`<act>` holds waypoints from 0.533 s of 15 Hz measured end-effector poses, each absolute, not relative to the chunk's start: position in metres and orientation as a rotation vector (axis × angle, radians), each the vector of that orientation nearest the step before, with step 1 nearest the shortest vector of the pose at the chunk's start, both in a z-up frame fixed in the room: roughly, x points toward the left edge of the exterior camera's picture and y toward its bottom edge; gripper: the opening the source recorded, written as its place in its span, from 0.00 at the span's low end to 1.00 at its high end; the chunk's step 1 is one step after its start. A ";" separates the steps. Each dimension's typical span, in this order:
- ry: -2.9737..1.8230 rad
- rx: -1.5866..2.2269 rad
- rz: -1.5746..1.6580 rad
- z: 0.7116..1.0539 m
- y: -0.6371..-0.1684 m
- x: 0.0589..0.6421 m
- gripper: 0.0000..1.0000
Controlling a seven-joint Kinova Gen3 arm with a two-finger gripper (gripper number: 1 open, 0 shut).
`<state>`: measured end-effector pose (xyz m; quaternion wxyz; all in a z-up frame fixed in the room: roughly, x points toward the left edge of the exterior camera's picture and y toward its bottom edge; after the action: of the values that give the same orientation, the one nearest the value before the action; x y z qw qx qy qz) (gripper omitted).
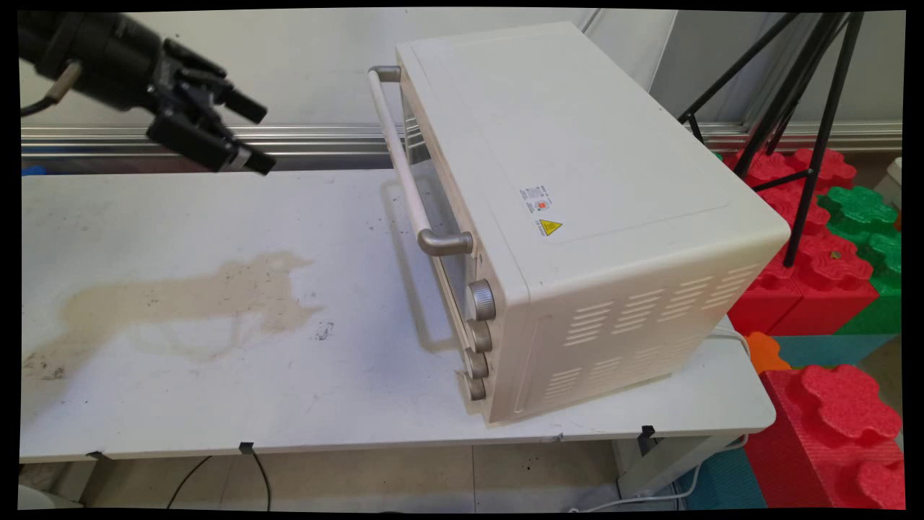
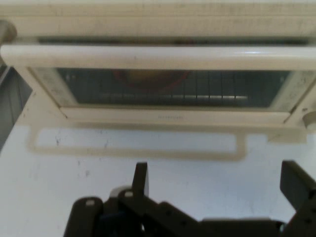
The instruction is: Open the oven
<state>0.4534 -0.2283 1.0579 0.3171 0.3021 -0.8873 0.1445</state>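
Note:
A cream toaster oven [image 1: 577, 188] stands on the white table [image 1: 216, 347] at the right, its glass door shut and facing left. A long cream handle bar [image 1: 401, 159] runs across the door's top, and several metal knobs [image 1: 480, 300] line its near end. My gripper [image 1: 260, 137] hangs open in the air at the upper left, well left of the handle and pointing toward it. In the hand view the handle [image 2: 158, 57] crosses the top, the door glass [image 2: 173, 89] lies beneath it, and the gripper [image 2: 217, 182] holds nothing.
My arm's brownish shadow falls over the table's left half. Red and green foam blocks [image 1: 830, 238] and a black tripod [image 1: 808, 108] stand beyond the table's right end. A metal rail [image 1: 289, 137] runs along the wall behind.

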 end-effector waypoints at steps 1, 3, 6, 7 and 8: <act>-2.330 0.785 0.384 1.061 -0.232 0.449 1.00; -2.321 0.769 0.390 1.067 -0.240 0.441 1.00; -2.309 0.751 0.397 1.072 -0.250 0.430 1.00; -2.304 0.745 0.400 1.074 -0.255 0.426 1.00; -2.302 0.739 0.402 1.075 -0.259 0.422 1.00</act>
<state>0.4217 -0.2592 1.0751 0.3386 0.2837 -0.8838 0.1543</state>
